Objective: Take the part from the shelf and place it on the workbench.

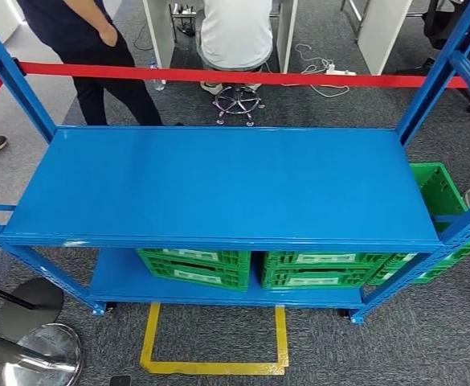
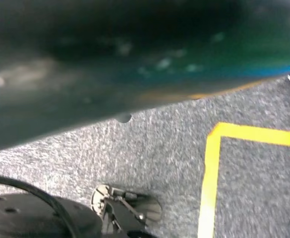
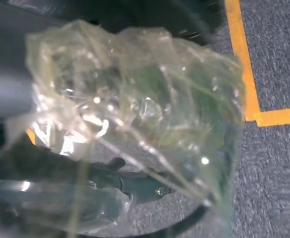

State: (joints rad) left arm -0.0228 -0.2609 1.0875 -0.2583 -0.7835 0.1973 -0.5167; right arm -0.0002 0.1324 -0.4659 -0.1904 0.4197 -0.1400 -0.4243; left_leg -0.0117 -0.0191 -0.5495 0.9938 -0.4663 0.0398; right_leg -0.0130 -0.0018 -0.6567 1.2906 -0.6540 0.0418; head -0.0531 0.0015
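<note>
A part in a crumpled clear plastic bag (image 3: 136, 104) hangs close to the right wrist camera, over the grey carpet. My right hand (image 3: 57, 166) holds it; a grey cover and dark fingers show behind the plastic, mostly hidden by it. The blue shelf (image 1: 220, 185) stands in front of me, its top board bare. Green crates (image 1: 196, 267) sit on its lower board. In the left wrist view a blurred dark shape (image 2: 80, 74), likely my left hand, crosses the picture, with its fingers not discernible.
A yellow tape square (image 1: 214, 366) marks the carpet before the shelf. Another green crate (image 1: 444, 193) sits at the shelf's right end. Red barrier tape (image 1: 220, 76) runs behind it, with a standing person (image 1: 92, 48) and a seated person (image 1: 235, 32) beyond. Stanchion bases (image 1: 38, 354) stand lower left.
</note>
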